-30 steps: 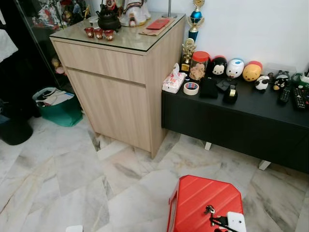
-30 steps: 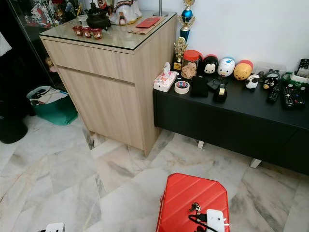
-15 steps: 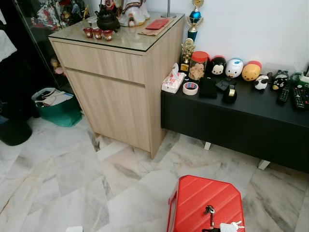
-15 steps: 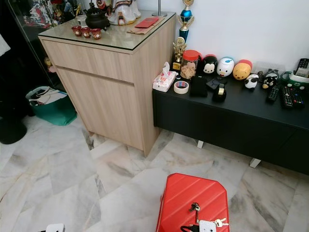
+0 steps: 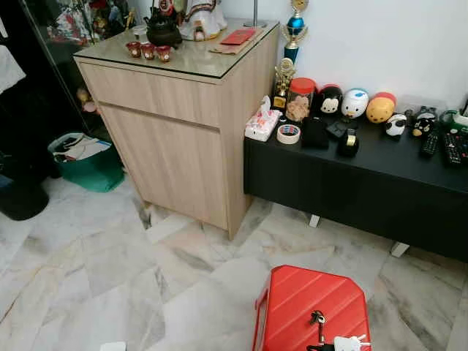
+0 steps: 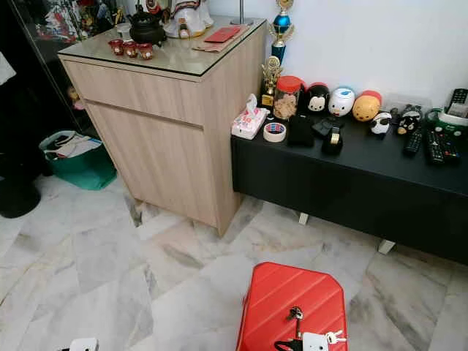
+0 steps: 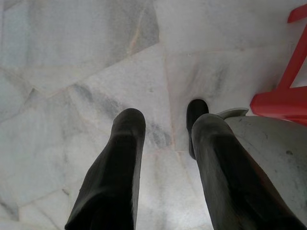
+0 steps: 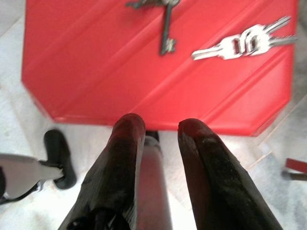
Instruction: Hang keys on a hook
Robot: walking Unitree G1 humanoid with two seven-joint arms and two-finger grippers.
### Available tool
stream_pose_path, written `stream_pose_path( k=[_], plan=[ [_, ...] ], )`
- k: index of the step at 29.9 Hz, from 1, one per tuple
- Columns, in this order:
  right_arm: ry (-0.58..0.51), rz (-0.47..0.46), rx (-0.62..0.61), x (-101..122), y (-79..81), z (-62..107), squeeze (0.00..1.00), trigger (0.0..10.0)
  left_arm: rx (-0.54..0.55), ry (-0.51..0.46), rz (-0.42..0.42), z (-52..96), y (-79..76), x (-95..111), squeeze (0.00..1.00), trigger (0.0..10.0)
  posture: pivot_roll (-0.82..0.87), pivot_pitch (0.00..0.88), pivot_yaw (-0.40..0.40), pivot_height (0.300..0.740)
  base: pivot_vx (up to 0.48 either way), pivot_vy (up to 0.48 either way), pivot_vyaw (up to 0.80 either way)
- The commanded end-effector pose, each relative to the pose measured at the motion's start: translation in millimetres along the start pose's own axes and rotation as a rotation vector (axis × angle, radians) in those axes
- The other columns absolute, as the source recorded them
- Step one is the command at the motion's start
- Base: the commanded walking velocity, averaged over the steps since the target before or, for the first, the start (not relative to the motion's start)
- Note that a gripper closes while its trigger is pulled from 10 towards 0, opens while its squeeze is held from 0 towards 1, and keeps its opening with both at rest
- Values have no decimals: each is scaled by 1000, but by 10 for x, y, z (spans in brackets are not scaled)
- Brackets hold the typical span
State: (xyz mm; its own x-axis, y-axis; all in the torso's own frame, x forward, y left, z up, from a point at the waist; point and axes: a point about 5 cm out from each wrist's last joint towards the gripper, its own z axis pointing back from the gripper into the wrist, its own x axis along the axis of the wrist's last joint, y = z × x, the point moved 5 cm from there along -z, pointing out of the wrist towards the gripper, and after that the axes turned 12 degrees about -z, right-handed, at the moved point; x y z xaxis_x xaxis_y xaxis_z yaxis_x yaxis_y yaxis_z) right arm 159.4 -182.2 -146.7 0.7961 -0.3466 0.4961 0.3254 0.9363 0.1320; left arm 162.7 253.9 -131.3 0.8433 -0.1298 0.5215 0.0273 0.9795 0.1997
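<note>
Down at the left, left gripper hanging idle over the marble floor, fingers parted a little, nothing between them. Green bag on the floor beside the wooden cabinet, stuffed with papers or packaging — contents hard to tell. On the cabinet's glass top, near its left corner, a dark teapot and small red cups. On the black surface, along its back edge, a lidded jar holding something pale, a tissue pack and a tape roll at the left end, round character toys further right — likely just kept there out of the way.

Keys lying flat on the red stool, near its front right corner, a darker key just beside. Right gripper hovering off the stool's front edge, fingers slightly apart, holding nothing — seemingly aimed for a pickup. No hook made out.
</note>
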Motion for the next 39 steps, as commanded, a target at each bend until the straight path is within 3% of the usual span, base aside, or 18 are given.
stream_pose_path(
  k=[1, 3, 8, 16, 33, 39],
  plan=[
    [-42, -1, -21, 96, -36, -5, 0, 10000, -2, 19, -11, 5, 13, -38, 0, 10000, 25, 0, 13, 740, 0, 0, 0],
    [-51, -2, -23, 117, -39, -6, 0, 10000, -2, 19, -10, 5, 13, -37, 0, 10000, 25, 0, 13, 740, 0, 0, 0],
    [-124, -10, -50, 446, -119, -34, 0, 10000, -1, 18, -5, 3, 11, -31, 0, 10000, 28, 0, 10, 740, 0, 0, 0],
    [-135, -31, -36, 513, -130, -37, 0, 10000, 29, -3, 19, 6, 37, -9, 0, 10000, 28, 0, 7, 740, 0, 0, 0],
    [-109, -46, -46, 392, -236, -12, 0, 10000, 35, -22, 14, 7, 50, 19, 0, 10000, 30, 0, 10, 740, 0, 0, 0],
    [-103, -54, -39, 369, -200, -16, 0, 10000, 36, -23, 18, 7, 53, 17, 0, 10000, 30, 0, 13, 736, 0, 0, 0]
  ],
)
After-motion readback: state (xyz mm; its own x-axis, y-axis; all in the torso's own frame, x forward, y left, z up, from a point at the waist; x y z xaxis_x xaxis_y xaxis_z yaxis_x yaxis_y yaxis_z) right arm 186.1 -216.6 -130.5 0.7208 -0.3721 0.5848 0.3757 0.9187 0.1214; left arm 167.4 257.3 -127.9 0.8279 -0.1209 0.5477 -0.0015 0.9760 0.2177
